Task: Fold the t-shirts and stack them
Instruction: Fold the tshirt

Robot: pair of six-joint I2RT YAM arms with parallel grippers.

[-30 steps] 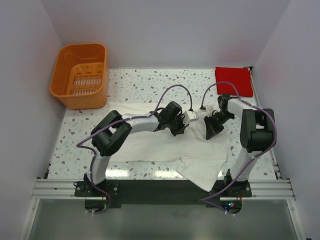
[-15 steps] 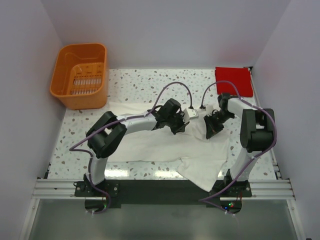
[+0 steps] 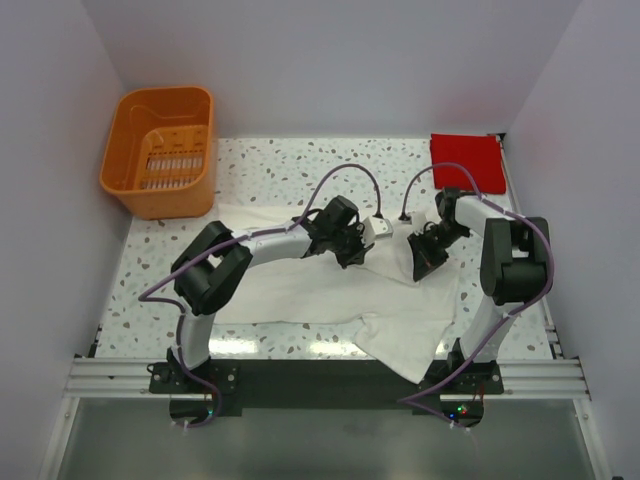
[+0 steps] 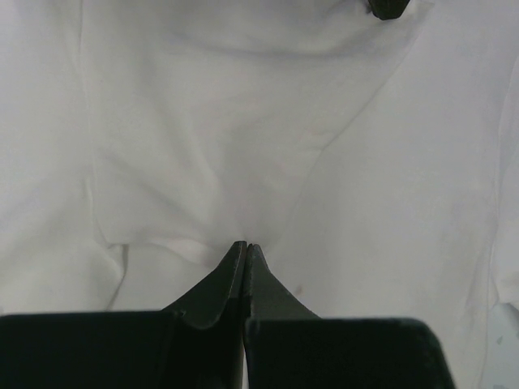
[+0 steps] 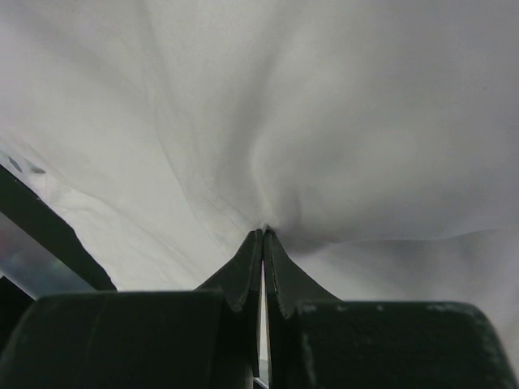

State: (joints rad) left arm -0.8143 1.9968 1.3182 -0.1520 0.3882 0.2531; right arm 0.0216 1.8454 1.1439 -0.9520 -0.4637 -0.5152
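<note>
The cream-white t-shirt (image 3: 330,295) lies spread and wrinkled across the table's middle. It fills the left wrist view (image 4: 243,121) and the right wrist view (image 5: 340,105). My left gripper (image 3: 352,256) is down on the shirt's far part, its jaws shut (image 4: 245,246) with creases running into the tips. My right gripper (image 3: 420,266) is shut (image 5: 263,233) on a puckered pinch of the same shirt near its right side. The red t-shirt (image 3: 466,160) lies as a flat folded square at the back right corner.
An orange slotted basket (image 3: 160,150) stands at the back left. The speckled tabletop (image 3: 290,165) shows behind the shirt and on the left. Walls close in the left, back and right. The metal rail (image 3: 320,378) runs along the near edge.
My left gripper has risen a little, and its elbow swung left. The right gripper has hardly moved.
</note>
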